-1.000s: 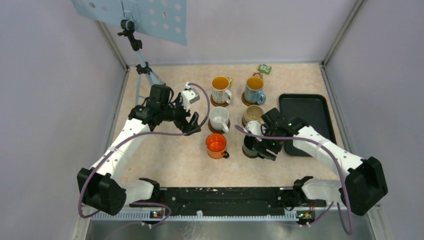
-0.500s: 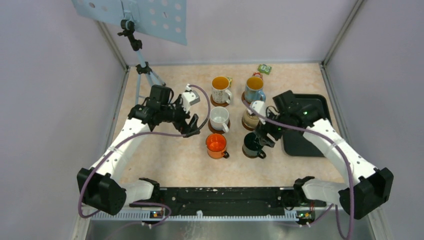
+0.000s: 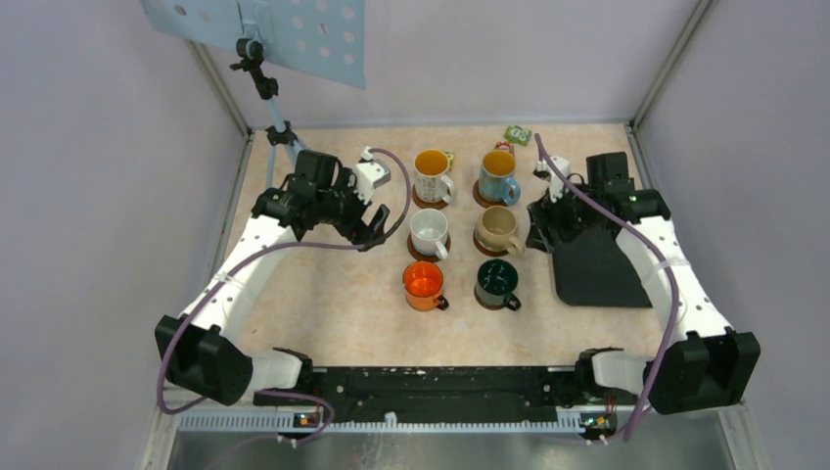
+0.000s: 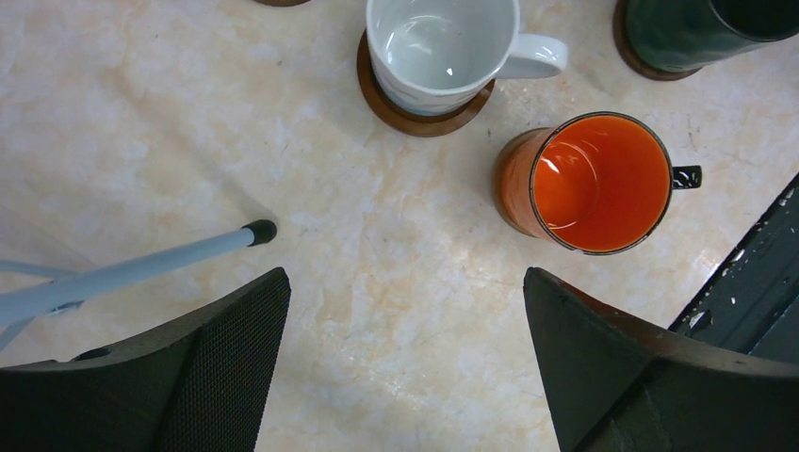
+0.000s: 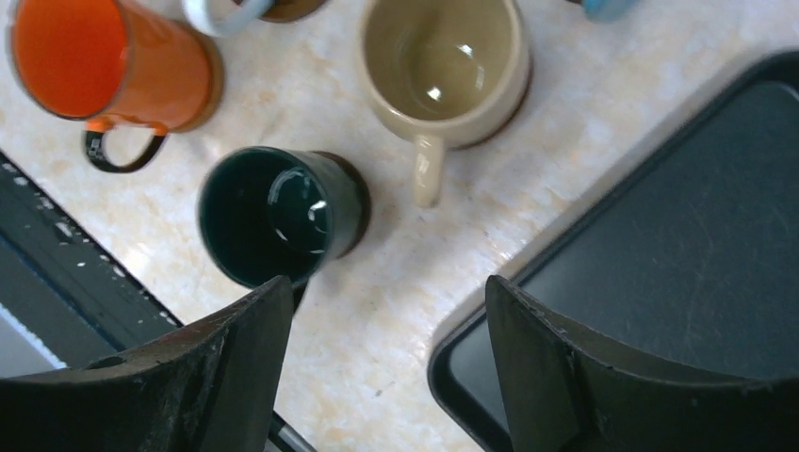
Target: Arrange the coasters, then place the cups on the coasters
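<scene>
My left gripper [image 3: 369,235] has hardly stirred: it hangs wide open and empty, left of the white mug [image 3: 428,231]. In the middle, the dark green mug [image 3: 495,281] now stands free on its coaster [image 4: 639,66], beside the orange mug [image 3: 424,282]. My right gripper [image 3: 545,227] has released it and drawn back over the tray [image 3: 597,279], jaws spread, holding nothing. I judge every mug seated and the task essentially finished.
</scene>
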